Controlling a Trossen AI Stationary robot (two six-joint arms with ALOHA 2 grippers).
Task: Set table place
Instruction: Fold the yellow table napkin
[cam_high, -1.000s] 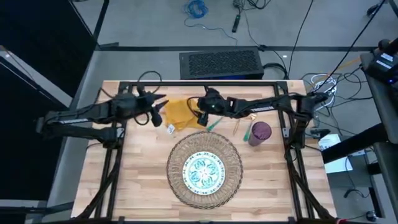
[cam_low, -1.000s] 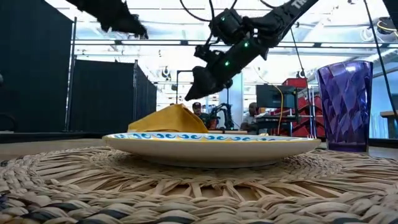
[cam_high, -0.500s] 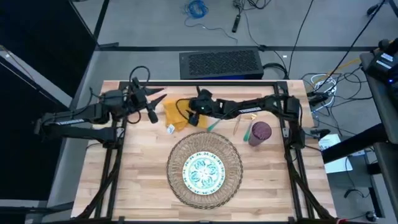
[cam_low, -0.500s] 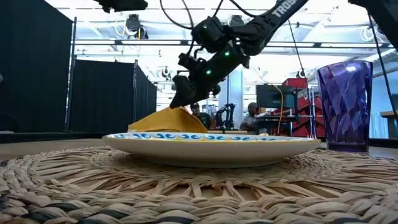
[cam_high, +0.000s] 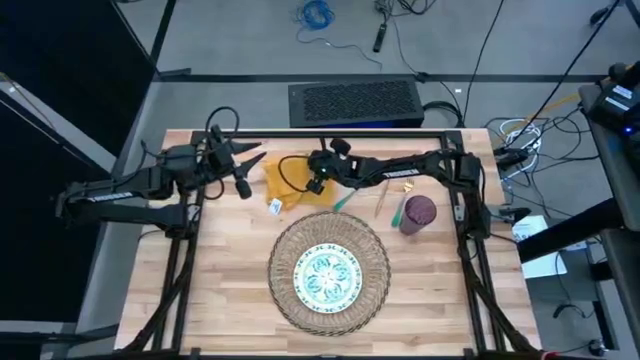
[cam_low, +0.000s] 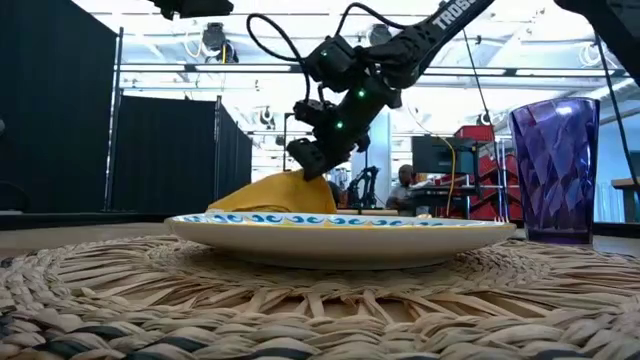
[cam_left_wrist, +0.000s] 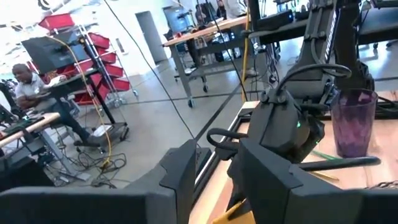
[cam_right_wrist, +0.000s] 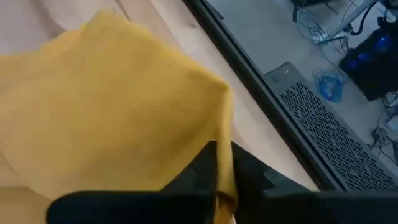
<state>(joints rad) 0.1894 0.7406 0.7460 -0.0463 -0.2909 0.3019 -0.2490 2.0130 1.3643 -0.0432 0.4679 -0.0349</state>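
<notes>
Desk (cam_high: 225, 290): light wood planks, black frame. Woven straw mat (cam_high: 329, 272) at centre near front edge; patterned plate (cam_high: 327, 276) sits in its middle. Yellow napkin (cam_high: 287, 183) bunched at back of desk, behind mat. Purple cup (cam_high: 417, 214) upright, right of mat, off it. Cutlery (cam_high: 384, 203) lies between napkin and cup. Right hand (cam_high: 318, 180) on napkin's right edge, fingers pinching cloth fold. Left hand (cam_high: 246, 172) just left of napkin, raised off desk, fingers spread, holding nothing.
</notes>
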